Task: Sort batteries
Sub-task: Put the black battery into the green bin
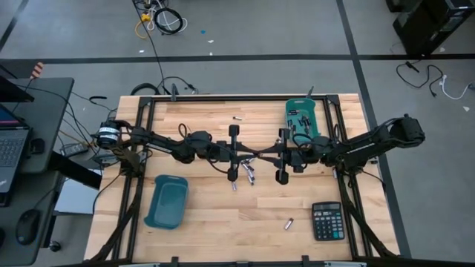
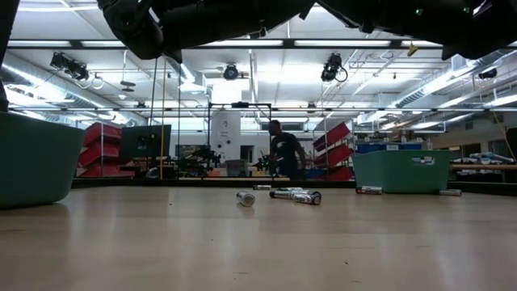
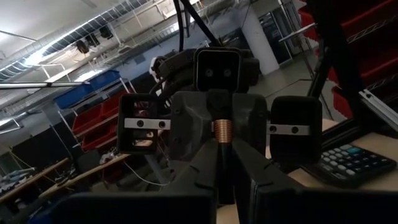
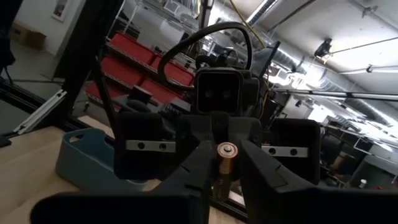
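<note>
Both arms meet above the table's middle, fingers pointing at each other. My left gripper (image 1: 251,156) (image 3: 222,152) is shut and my right gripper (image 1: 263,154) (image 4: 225,167) is closing on one copper-topped black battery (image 3: 221,129) (image 4: 225,153), held in the air between them. Loose batteries (image 1: 250,176) (image 2: 296,196) lie on their sides on the wood below, with one more (image 1: 289,222) by the calculator and one (image 1: 237,119) toward the far edge. The far right teal bin (image 1: 302,119) holds several cells. The near left teal bin (image 1: 167,202) shows none. My left gripper pinches the battery's black body (image 3: 225,174) between its two fingers, coming level from the table's left. The battery lies along the fingers, its copper end (image 3: 221,129) sticking out past the tips, lifted clear of the table. My right gripper is closing on the same battery at its copper end (image 4: 225,153), one finger (image 4: 202,165) on each side. It comes level from the table's right, fingers along the battery. The capped end faces the wrist camera.
A black calculator (image 1: 326,220) lies at the near right. The arms' frames run along both table sides. The low view shows the left bin (image 2: 32,158) and the right bin (image 2: 401,171), and a person (image 2: 284,153) stands far behind the table.
</note>
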Available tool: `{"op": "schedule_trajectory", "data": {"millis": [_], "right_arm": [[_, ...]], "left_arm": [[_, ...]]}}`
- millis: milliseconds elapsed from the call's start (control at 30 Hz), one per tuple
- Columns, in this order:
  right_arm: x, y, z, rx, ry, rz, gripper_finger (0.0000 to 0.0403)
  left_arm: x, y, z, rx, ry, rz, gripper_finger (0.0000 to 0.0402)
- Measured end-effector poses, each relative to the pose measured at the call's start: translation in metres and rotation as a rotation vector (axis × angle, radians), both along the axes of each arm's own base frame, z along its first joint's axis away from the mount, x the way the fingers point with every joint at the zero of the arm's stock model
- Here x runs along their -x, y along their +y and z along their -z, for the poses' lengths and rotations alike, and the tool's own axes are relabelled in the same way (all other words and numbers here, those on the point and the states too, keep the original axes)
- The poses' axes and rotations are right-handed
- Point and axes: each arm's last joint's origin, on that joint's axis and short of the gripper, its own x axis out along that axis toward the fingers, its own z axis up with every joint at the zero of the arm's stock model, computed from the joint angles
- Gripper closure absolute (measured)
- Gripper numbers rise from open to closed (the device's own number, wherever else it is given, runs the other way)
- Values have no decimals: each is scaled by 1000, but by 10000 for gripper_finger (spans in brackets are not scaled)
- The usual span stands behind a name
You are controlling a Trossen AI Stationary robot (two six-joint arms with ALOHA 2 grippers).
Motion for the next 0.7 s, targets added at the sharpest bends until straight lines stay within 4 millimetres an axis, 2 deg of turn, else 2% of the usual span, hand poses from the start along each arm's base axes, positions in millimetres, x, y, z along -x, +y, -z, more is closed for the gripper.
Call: {"op": "schedule_trajectory", "data": {"millis": [467,700], "right_arm": [[0,0,1,3,9,7,390],[0,-2,1,-24,11,67,391]], "left_arm": [[-1,0,3,0,36,-7,326],[-2,3,9,40,98,-108,281]]}}
